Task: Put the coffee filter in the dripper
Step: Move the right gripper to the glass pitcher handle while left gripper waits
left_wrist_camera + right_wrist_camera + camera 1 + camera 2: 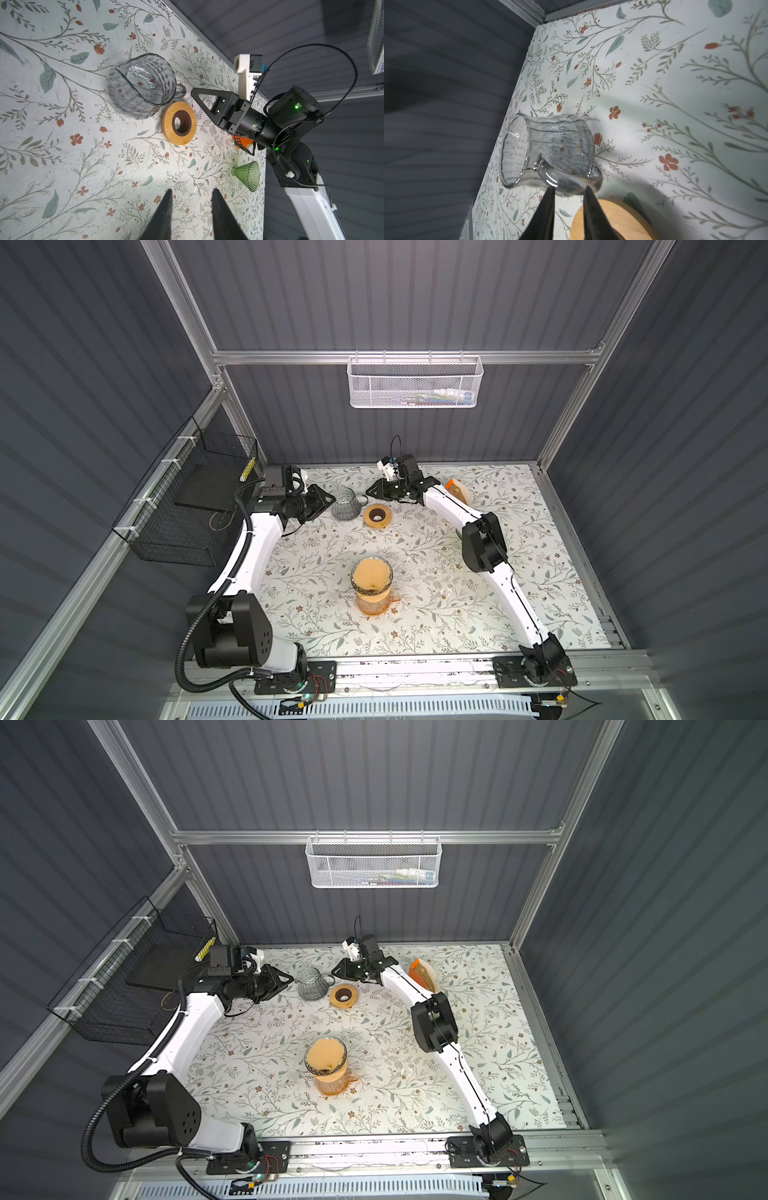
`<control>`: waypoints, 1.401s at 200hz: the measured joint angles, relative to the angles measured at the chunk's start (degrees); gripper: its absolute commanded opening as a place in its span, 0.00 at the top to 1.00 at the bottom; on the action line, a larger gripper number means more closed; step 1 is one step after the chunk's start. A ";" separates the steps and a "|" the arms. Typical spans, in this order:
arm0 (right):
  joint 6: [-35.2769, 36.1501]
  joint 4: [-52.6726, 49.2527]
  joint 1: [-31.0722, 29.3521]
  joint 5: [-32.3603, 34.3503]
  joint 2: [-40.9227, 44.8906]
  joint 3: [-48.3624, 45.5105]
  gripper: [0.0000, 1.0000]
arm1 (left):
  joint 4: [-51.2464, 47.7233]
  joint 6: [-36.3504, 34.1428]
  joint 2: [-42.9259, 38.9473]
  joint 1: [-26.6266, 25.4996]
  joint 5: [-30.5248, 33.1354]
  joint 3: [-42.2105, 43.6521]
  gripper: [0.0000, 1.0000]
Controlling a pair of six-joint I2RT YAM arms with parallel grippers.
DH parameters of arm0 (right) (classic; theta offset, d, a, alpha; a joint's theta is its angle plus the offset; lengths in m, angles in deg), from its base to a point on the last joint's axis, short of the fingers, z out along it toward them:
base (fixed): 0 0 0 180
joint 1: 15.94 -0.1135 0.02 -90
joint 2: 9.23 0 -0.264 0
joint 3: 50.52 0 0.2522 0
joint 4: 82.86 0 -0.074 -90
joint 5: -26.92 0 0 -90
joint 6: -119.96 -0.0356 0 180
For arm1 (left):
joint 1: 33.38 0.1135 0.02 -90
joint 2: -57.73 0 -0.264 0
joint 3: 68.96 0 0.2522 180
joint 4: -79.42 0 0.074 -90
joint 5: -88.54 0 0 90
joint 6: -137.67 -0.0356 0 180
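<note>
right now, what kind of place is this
Probably a robot lab cell staged for pour-over coffee: aluminium frame, two arms on a rail, glass dripper on an amber carafe.

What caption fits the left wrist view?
Right hand by the handle of the glass pitcher; wooden ring beside it, green glass cone on its side near the table edge.

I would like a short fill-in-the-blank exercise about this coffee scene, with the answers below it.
1. The ring beside the clear pitcher is made of ___.
2. The ribbed dripper near the edge of the table is ___ in colour.
3. The paper filter sits above the ___ carafe.
Missing words: wood, green, orange.
</note>
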 measured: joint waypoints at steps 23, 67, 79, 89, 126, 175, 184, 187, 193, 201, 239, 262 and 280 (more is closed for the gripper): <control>-2.49 2.54 0.00 0.48 -1.01 0.00 0.72 | 0.02 0.00 0.20 0.09 -0.87 0.00 0.67; -6.32 5.86 -0.02 1.07 -3.39 2.97 0.72 | 0.00 0.00 0.20 0.09 -1.40 0.00 0.67; -6.86 6.47 -0.07 1.07 -3.82 3.32 0.72 | 0.00 0.00 0.20 0.09 -1.49 0.02 0.67; -7.28 6.67 -0.09 1.11 -4.04 3.32 0.72 | 0.02 0.00 0.20 0.09 -1.49 0.07 0.67; -8.31 7.10 -0.50 1.09 -4.57 3.32 0.73 | 0.02 -0.22 0.20 0.09 -1.68 0.85 0.67; -8.50 7.13 -1.11 0.76 -4.66 3.30 0.74 | 0.04 -0.48 0.20 0.35 -1.90 1.44 0.67; -8.48 7.41 -1.29 0.66 -4.59 2.86 0.74 | 0.04 -0.52 0.20 0.35 -1.90 1.44 0.67; -8.50 7.52 -1.33 0.63 -4.52 2.60 0.75 | 0.04 -0.63 0.20 0.35 -1.92 1.49 0.68; -8.48 7.80 -1.42 0.57 -4.28 1.84 0.74 | 0.17 -0.68 0.20 0.35 -1.92 1.62 0.68; -8.39 7.93 -1.55 0.52 -3.74 0.52 0.74 | 0.28 -0.70 0.20 0.37 -1.92 1.79 0.68; -7.58 7.82 -2.34 -0.68 -2.54 -3.56 0.76 | 0.46 -0.94 0.15 0.57 -2.03 2.38 0.67; -6.93 7.34 -2.95 -0.83 -1.07 -5.95 0.77 | 0.46 -1.09 -0.11 0.72 -2.14 2.38 0.67; -6.34 7.04 -3.45 -0.90 0.72 -7.21 0.76 | 0.46 -1.09 -0.81 0.72 -2.12 2.43 0.67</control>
